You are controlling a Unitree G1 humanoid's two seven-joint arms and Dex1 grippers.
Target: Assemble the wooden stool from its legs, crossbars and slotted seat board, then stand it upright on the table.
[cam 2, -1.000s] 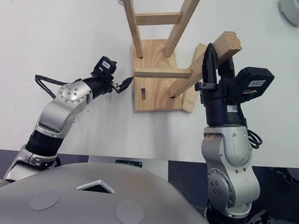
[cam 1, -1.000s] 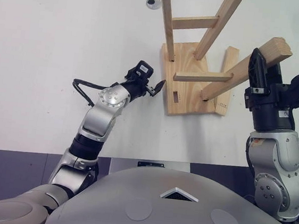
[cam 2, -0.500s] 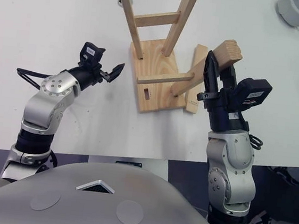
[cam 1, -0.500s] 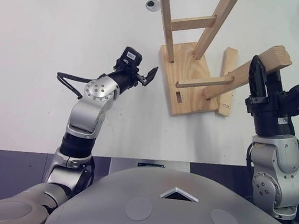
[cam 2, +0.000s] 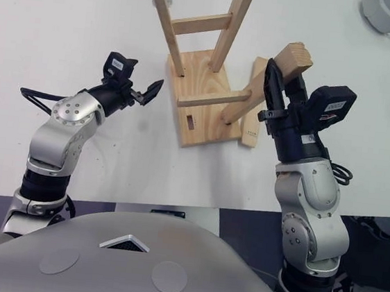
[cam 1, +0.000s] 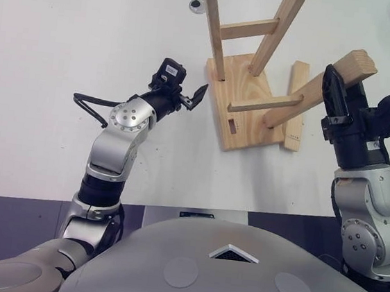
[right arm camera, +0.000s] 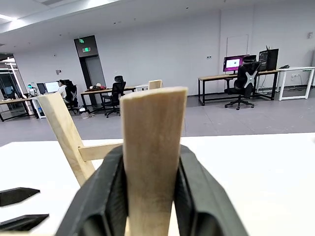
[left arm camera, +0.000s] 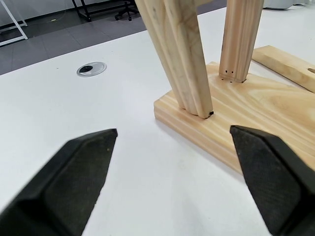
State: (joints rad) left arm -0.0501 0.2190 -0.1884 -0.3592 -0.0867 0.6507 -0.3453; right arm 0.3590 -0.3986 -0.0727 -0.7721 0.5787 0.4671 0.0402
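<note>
Right jaws pinch a stool leg (cam 1: 304, 98) near its free end, likely light and rigid; left jaws hang spread beside the seat board (cam 1: 250, 127).

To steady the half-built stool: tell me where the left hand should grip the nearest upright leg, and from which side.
Grip the upright leg low, just above the seat board, from the robot's left, where the open left hand faces it. It is a slim, flat-sided post with bare table on that side; its crossbar joins higher, on the other face.
</note>
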